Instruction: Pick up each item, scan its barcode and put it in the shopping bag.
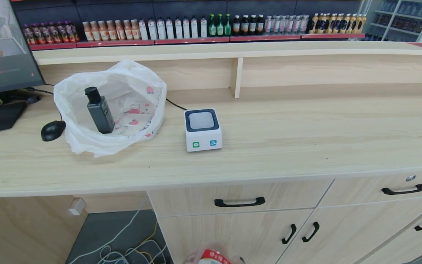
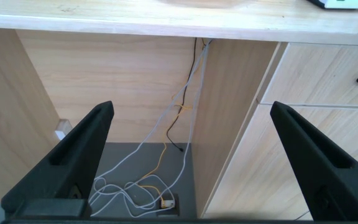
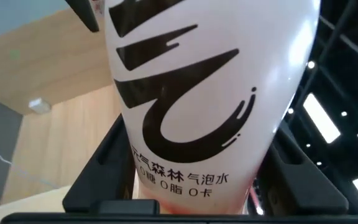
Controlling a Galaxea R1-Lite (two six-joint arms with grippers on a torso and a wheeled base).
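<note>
- Where the tabletop runs across the middle of the head view, the shopping bag sits on it at centre left. It is white plastic, with the mouth open and the rim slumped.
- Inside the bag a dark bottle with a black cap stands slightly tilted against the printed lining (red-pink pattern).
- Just right of the bag, apart from it, is the scanner, a white box with a dark-framed window facing up. A black cable runs from behind it toward the bag.
- A black mouse lies at the bag's left edge (touching or just beside, cannot tell). A monitor fills the upper left corner.
- The right jaws are closed on a drink bottle, pink-white with bold black lettering. The black fingers press on both its sides.
- At bottom centre of the head view, below the tabletop edge, is a pinkish rounded thing with a red band (whether it is the same bottle I cannot tell).
- The left jaws are spread wide and hold nothing. They sit low, facing the recess under the tabletop, where loose cables lie on grey floor.
- Drawers with black handles are at lower right, and a shelf of bottles runs along the top.
</note>
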